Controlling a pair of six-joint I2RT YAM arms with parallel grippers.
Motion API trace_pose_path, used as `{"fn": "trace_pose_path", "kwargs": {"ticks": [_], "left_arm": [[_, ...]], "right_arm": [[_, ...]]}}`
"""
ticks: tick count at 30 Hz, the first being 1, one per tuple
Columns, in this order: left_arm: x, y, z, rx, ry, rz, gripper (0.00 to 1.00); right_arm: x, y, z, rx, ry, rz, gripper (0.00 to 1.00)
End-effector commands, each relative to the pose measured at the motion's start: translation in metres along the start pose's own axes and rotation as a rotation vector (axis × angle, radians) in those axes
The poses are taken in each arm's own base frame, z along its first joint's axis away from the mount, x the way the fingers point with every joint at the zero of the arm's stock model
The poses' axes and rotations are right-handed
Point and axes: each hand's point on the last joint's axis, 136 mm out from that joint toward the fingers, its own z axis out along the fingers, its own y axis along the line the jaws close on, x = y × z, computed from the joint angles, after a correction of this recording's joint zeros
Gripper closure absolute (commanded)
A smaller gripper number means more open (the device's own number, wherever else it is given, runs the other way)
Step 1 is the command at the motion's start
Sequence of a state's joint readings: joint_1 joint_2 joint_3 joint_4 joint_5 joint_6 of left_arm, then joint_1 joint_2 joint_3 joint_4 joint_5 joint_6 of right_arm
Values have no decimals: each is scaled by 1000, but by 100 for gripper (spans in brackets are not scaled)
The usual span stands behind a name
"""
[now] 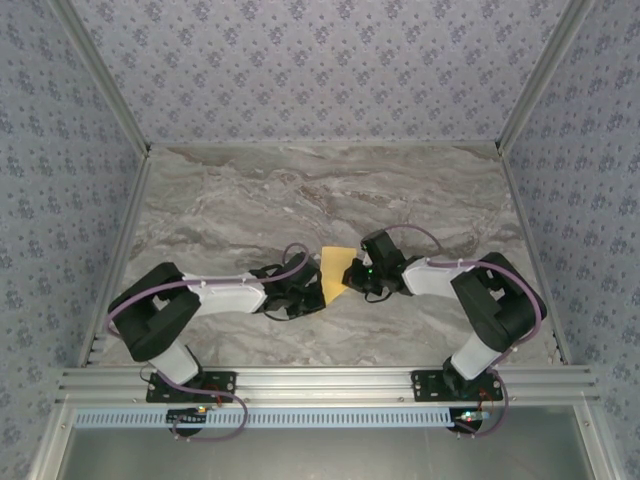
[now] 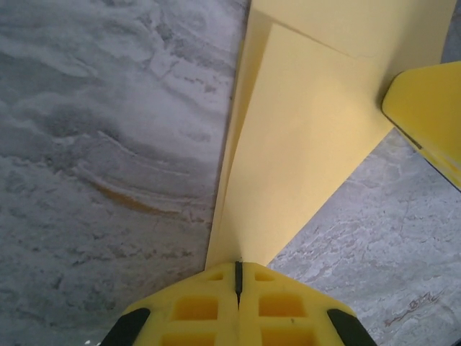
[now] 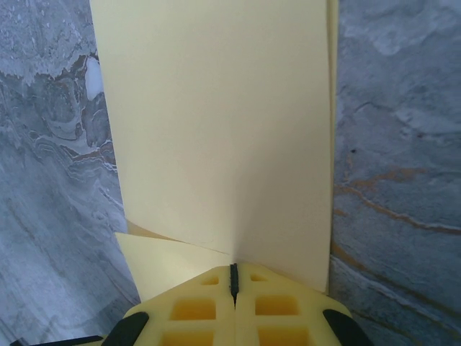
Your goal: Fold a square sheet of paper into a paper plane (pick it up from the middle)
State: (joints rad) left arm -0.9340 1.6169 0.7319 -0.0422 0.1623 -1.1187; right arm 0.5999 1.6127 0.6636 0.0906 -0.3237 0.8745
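Near edge first: we saw an aluminium rail [image 1: 330, 380] carrying both arm bases, with the left arm [image 1: 170, 310] and the right arm [image 1: 490, 300] bent inward so their wrists faced each other over the front half of the table. The left gripper [image 1: 300, 290] and the right gripper [image 1: 360, 280] sat near each other, and the sheet of paper [image 1: 333, 272] was between them, one gripper on each side of it. In the left wrist view the left gripper's yellow jaws were pressed together with the paper's narrow end coming straight out of them, so they were clamped on the sheet. From there the paper widened away from the camera and showed overlapping folded layers along its left side. A yellow finger [image 2: 428, 108] of the other gripper touched the paper's right edge. In the right wrist view those jaws were likewise together and pinching the paper's near edge. A broad pale yellow panel ran away from them, and a second layer poked out at lower left. We could not tell if the sheet touched the surface or hung just above it. Beyond lay the grey marble-pattern table [image 1: 300, 190], and farthest off stood walls [image 1: 320, 60] papered in a small blue floral print.
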Motion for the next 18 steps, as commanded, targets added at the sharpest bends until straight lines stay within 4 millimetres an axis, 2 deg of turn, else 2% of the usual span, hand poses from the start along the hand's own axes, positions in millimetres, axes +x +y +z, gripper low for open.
{"fn": "trace_pose_path", "kwargs": {"ticks": [1, 4, 7, 18], "left_arm": [[8, 19, 6, -77, 36, -7, 100], [8, 25, 5, -99, 35, -7, 100], [9, 26, 6, -107, 37, -6, 100], [9, 28, 6, -108, 37, -9, 100]], "right_arm": [[3, -3, -11, 33, -15, -79, 100], [6, 19, -19, -19, -33, -171, 100], [20, 34, -16, -44, -22, -221, 100], [48, 37, 17, -49, 65, -160, 100]]}}
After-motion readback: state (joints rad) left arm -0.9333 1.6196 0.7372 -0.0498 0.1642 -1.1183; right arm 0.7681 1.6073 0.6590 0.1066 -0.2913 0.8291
